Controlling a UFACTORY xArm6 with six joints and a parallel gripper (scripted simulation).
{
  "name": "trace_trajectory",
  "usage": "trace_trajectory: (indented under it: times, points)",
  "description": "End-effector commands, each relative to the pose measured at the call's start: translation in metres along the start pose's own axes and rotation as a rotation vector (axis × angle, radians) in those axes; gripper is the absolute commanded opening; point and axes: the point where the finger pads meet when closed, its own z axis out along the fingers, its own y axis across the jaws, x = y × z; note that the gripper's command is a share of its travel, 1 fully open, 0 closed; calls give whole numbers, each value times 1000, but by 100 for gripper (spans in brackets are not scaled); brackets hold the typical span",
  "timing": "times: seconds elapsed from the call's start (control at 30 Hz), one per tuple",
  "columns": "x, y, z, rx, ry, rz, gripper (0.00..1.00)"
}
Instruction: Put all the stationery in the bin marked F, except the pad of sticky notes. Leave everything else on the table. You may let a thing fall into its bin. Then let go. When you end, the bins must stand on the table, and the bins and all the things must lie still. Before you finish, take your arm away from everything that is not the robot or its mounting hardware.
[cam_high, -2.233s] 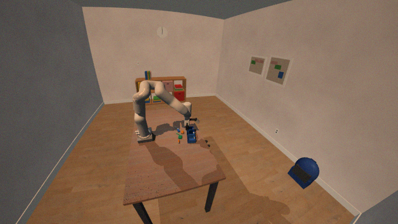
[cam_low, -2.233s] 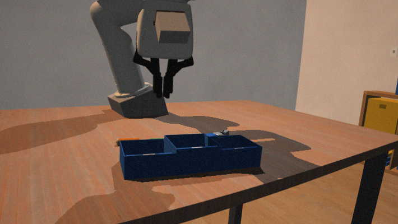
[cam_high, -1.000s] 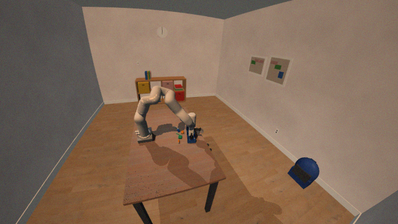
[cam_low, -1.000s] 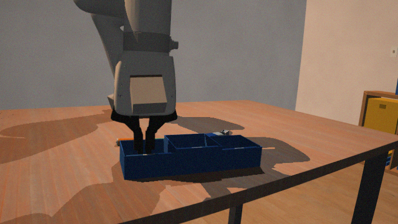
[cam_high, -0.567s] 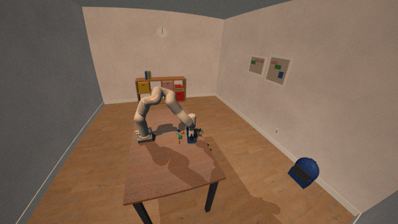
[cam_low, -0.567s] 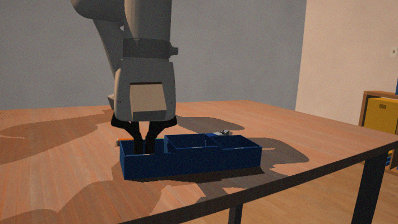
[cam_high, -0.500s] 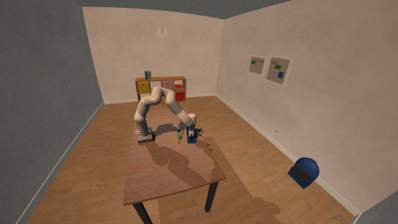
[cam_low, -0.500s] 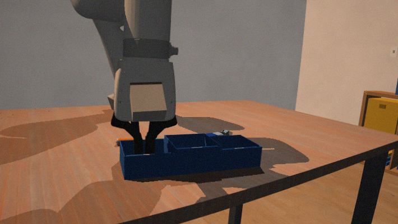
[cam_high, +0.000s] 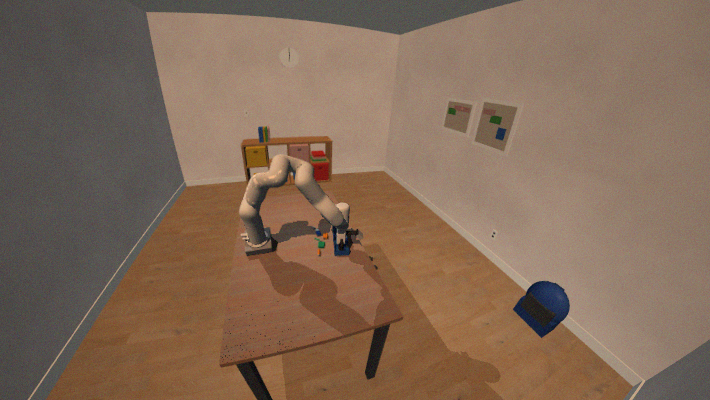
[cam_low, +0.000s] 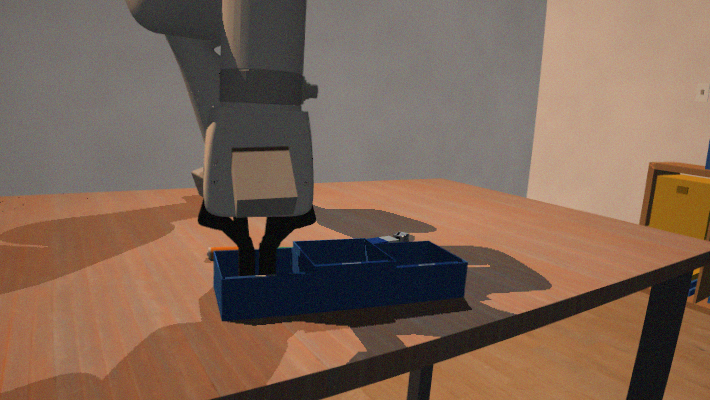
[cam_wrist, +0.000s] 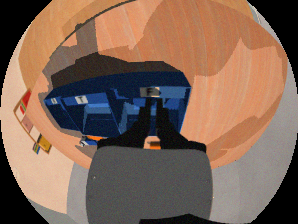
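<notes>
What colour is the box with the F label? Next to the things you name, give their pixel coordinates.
Dark blue; the box marked F (cam_low: 245, 300) (cam_wrist: 172, 92) shows best in the exterior view.

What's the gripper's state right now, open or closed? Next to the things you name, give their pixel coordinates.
Gripper (cam_high: 341, 246) (cam_low: 257, 271) (cam_wrist: 153, 105): closed to a narrow gap, nothing visible between its fingers, tips down in bin F (cam_high: 342, 253) (cam_low: 250, 298) (cam_wrist: 175, 93).

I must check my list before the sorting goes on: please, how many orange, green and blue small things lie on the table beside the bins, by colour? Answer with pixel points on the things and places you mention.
Orange: 2, a block (cam_high: 325, 236) (cam_wrist: 94, 138) and a slim piece (cam_high: 319, 253) (cam_low: 225, 249) (cam_wrist: 155, 145)
Green: 2, a wider piece (cam_high: 321, 244) and a thin piece (cam_high: 316, 239)
Blue: 1, partly white (cam_high: 318, 232) (cam_low: 381, 241)
Total: 5
</notes>
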Motion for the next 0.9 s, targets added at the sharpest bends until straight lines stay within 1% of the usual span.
trace_trajectory:
  times: [0.0,0.6,0.87]
  points:
    - [2,0,-1,1,4,1,7]
    - [2,0,-1,1,4,1,7]
    - [2,0,-12,1,4,1,7]
